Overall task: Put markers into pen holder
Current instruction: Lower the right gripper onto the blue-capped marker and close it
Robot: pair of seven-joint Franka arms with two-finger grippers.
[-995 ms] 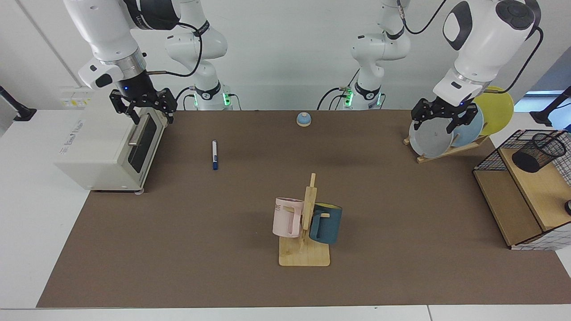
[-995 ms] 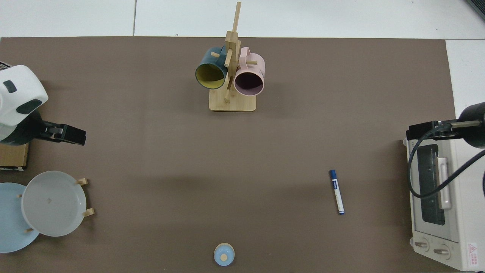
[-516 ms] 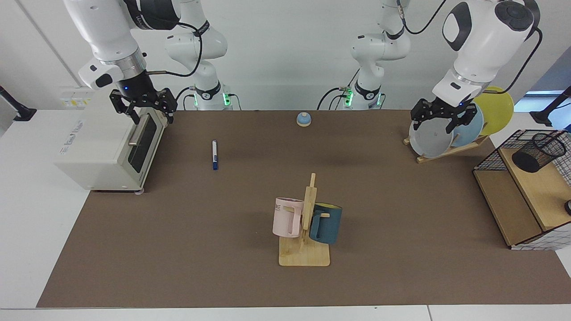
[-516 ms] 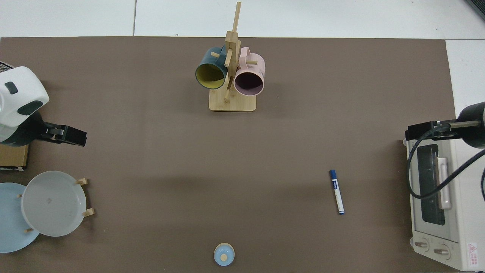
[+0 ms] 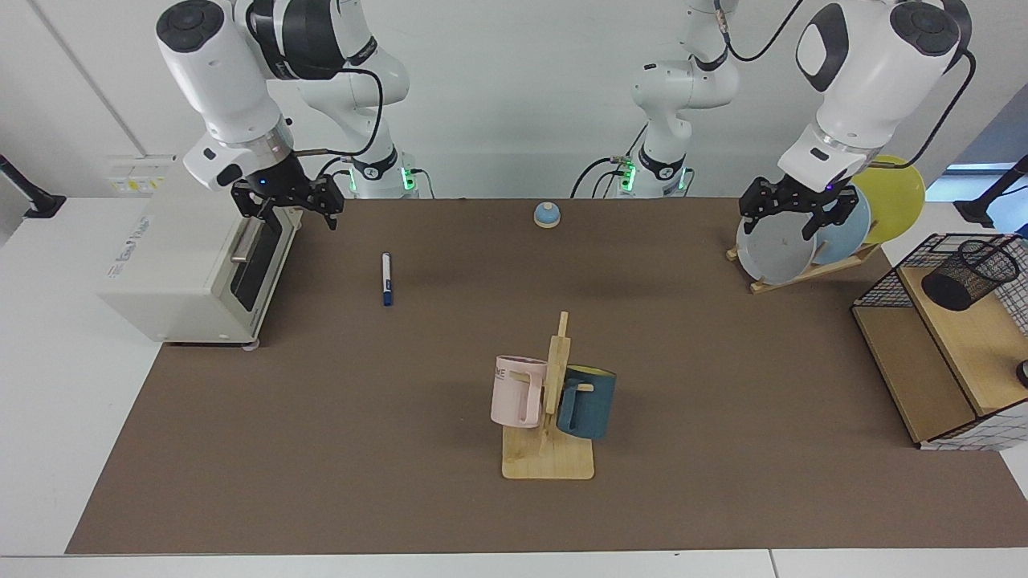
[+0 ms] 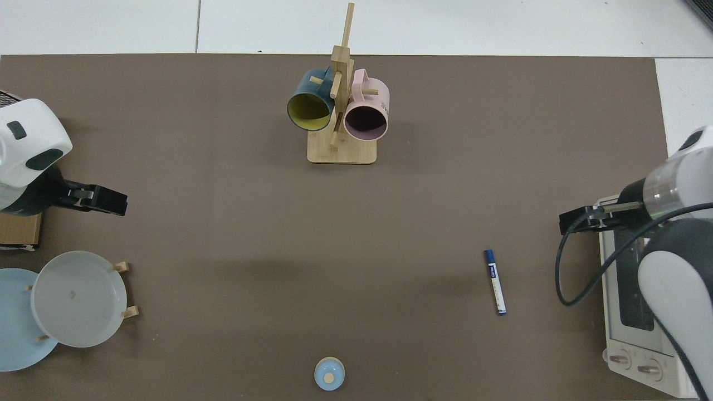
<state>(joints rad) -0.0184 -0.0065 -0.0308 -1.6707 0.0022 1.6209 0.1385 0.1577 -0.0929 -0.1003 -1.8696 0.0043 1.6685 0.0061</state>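
The marker (image 5: pixel 386 278) (image 6: pixel 495 282), white with a blue cap, lies flat on the brown mat by itself. My right gripper (image 5: pixel 295 212) (image 6: pixel 579 220) hangs open and empty above the toaster oven's front edge, off to one side of the marker and well above the mat. The pen holder (image 5: pixel 969 274), a black mesh cup, rests tilted on the wooden shelf of the wire rack; it is out of the top view. My left gripper (image 5: pixel 793 221) (image 6: pixel 106 200) hovers open and empty in front of the plates, apart from the pen holder.
A white toaster oven (image 5: pixel 193 269) (image 6: pixel 640 301) stands beside the marker. A wooden stand (image 5: pixel 548 457) with a pink mug (image 5: pixel 516 391) and a teal mug (image 5: pixel 587 401) sits mid-mat. Plates (image 5: pixel 775 249) lean in a rack beside the black wire rack (image 5: pixel 940 345). A small blue bell (image 5: pixel 547 214) sits at the far edge.
My right arm has lowered and shifted slightly, still over the toaster oven, its gripper still open. The left arm has barely shifted. The marker has not moved.
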